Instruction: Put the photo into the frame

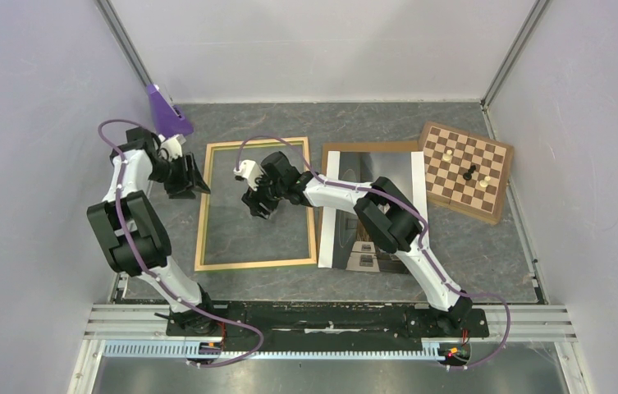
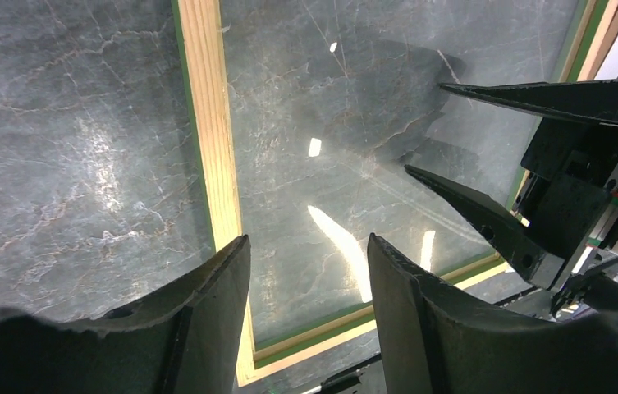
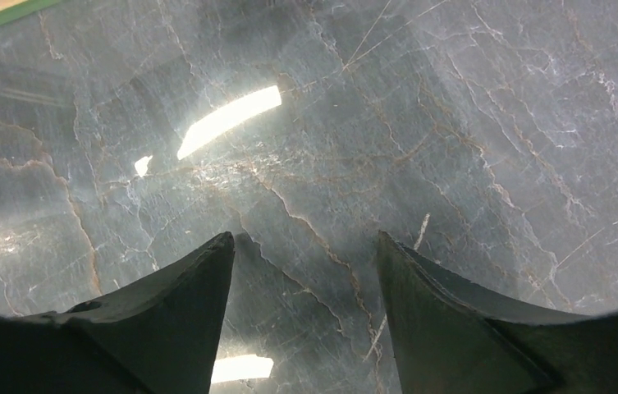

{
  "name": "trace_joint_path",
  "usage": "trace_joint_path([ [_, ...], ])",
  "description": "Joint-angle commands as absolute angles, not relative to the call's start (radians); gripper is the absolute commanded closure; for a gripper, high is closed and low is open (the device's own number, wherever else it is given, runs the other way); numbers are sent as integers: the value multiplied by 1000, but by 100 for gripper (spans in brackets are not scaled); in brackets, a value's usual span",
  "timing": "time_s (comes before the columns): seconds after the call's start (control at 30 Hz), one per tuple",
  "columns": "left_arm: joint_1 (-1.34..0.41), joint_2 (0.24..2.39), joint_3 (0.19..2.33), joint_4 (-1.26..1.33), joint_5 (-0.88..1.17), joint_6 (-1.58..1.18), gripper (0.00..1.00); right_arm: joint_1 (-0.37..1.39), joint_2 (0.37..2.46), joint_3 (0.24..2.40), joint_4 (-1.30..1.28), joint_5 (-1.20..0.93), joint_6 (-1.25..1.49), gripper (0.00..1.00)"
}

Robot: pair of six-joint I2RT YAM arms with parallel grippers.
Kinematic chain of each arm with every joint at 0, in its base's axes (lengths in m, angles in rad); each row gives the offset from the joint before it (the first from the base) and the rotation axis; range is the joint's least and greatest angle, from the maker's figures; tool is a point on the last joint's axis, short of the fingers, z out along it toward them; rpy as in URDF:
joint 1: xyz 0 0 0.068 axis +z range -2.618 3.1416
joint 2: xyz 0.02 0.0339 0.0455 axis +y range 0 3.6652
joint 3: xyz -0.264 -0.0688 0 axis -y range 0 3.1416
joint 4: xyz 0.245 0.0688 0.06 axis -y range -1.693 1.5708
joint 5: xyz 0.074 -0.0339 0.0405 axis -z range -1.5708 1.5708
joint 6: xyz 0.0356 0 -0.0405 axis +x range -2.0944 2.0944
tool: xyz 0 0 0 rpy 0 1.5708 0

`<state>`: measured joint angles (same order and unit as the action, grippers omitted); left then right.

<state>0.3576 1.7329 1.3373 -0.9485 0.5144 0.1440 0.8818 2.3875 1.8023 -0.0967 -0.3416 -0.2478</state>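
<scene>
The frame lies flat at the table's middle left, pale wood side up, with a thin green edge showing along its rail in the left wrist view. To its right lies the photo, dark scene up with white strips on its long edges, partly covered by my right arm. My left gripper hangs open over the frame's left rail, nothing between its fingers. My right gripper is open and empty above the frame's inner area, which reflects bright lights. Its fingers show in the left wrist view.
A brown hardboard panel peeks out from under the photo's far edge. A chessboard with a few pieces sits at the far right. A purple block stands at the back left. White walls close in the table on three sides.
</scene>
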Motion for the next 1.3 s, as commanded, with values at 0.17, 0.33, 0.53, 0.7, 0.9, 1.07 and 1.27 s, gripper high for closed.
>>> trace_joint_path([
  [0.17, 356, 1634, 1372, -925, 480, 210, 18, 887, 2260, 1820, -139, -250, -239, 22],
  [0.33, 355, 1600, 1366, -914, 479, 217, 16, 887, 2187, 1811, -160, -210, -239, 19],
  [0.53, 353, 1531, 1343, -906, 484, 233, 15, 875, 2043, 1716, -167, -102, -232, 15],
  [0.7, 338, 1461, 1306, -893, 502, 252, 14, 838, 1889, 1576, -157, -47, -233, 7],
  [0.9, 276, 1402, 1274, -880, 507, 249, 14, 774, 1700, 1377, -146, -9, -226, 2],
  [1.07, 181, 1342, 1218, -813, 456, 223, 13, 694, 1492, 1113, -106, 47, -237, 2],
  [1.27, 118, 1337, 1203, -800, 517, 197, 13, 525, 1249, 831, -110, 45, -221, 2],
])
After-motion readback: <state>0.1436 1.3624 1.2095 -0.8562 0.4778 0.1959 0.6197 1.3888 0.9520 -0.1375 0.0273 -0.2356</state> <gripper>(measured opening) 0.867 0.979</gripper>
